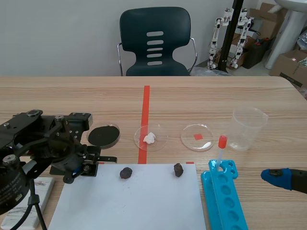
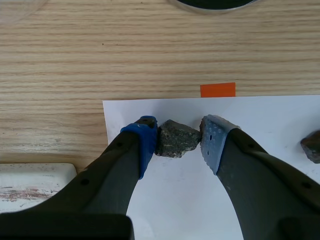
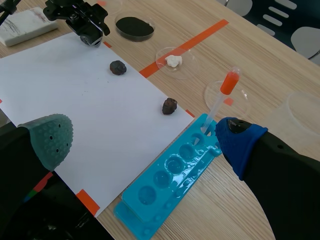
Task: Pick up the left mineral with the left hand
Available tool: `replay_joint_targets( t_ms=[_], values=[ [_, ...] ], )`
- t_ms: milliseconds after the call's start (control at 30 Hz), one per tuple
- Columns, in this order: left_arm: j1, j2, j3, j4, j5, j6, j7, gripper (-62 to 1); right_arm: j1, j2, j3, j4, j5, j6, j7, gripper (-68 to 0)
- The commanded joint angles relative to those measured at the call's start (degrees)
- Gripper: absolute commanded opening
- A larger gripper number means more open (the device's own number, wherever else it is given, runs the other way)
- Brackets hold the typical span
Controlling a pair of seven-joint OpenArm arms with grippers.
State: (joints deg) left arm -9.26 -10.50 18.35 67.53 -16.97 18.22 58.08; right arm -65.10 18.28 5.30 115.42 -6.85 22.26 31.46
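Observation:
Three dark minerals lie on the white paper (image 1: 134, 203): the left mineral (image 1: 126, 173), the middle mineral and the right mineral (image 1: 178, 169). My left gripper (image 1: 91, 167) is down at the paper's far left corner, closed on the left mineral. In the left wrist view the left mineral (image 2: 175, 140) rests on the paper and shows in the gap of my left gripper (image 2: 179, 137), whose blue pads (image 2: 146, 137) are closed on it. The middle mineral is off to one side. My right gripper (image 3: 145, 142) hangs open near the table's right edge, holding nothing.
Behind the paper stand a dish of black powder (image 1: 103, 135), a dish with a white lump (image 1: 150, 138), an empty dish (image 1: 197, 136) and a clear beaker (image 1: 248, 128). A blue tube rack (image 1: 224, 196) holds a red-bulbed dropper (image 1: 220, 151). A white block (image 1: 29, 206) lies front left.

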Motion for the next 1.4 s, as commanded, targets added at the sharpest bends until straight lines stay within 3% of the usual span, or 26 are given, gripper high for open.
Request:
replay_joint_targets(
  t_ms=[0,167,367,533,633,833,967,1267,1367],
  values=[
    [0.2,-0.5,-0.4,3.2,0.0,0.2,-0.9,-51.1,0.3,0.2,0.5,0.5,0.5,-0.2,0.8,-8.4],
    [4.3,-3.0,-0.4,10.1,-1.9,0.3,-6.8,-51.1,0.3,0.2,0.5,0.5,0.5,-0.2,0.8,-8.4],
    [11.7,-7.6,-0.5,19.2,-5.1,0.1,-21.1,-51.1,0.3,0.2,0.5,0.5,0.5,-0.2,0.8,-8.4],
    [18.1,-11.6,-0.5,25.2,-5.2,-0.2,-32.5,-51.1,0.3,0.2,0.5,0.5,0.5,-0.2,0.8,-8.4],
    [22.1,-14.3,-0.8,27.7,-5.2,-4.2,-38.9,-51.1,0.3,0.2,0.5,0.5,0.5,-0.2,0.8,-8.4],
    [31.3,-17.5,-6.8,31.5,-7.7,-17.7,-49.8,-51.1,0.3,0.2,0.5,0.5,0.5,-0.2,0.8,-8.4],
    [37.2,-18.5,-12.0,33.8,-7.7,-23.7,-54.4,-51.1,0.3,0.2,0.5,0.5,0.4,-0.2,0.8,-8.4],
    [49.5,-19.2,-20.6,37.4,-7.3,-29.6,-63.7,-51.1,0.3,0.2,0.5,0.5,0.5,-0.2,0.8,-8.4],
    [52.7,-19.2,-22.6,38.1,-7.3,-30.0,-66.6,-51.1,0.3,0.2,0.5,0.5,0.5,-0.2,0.8,-8.4]
  ],
)
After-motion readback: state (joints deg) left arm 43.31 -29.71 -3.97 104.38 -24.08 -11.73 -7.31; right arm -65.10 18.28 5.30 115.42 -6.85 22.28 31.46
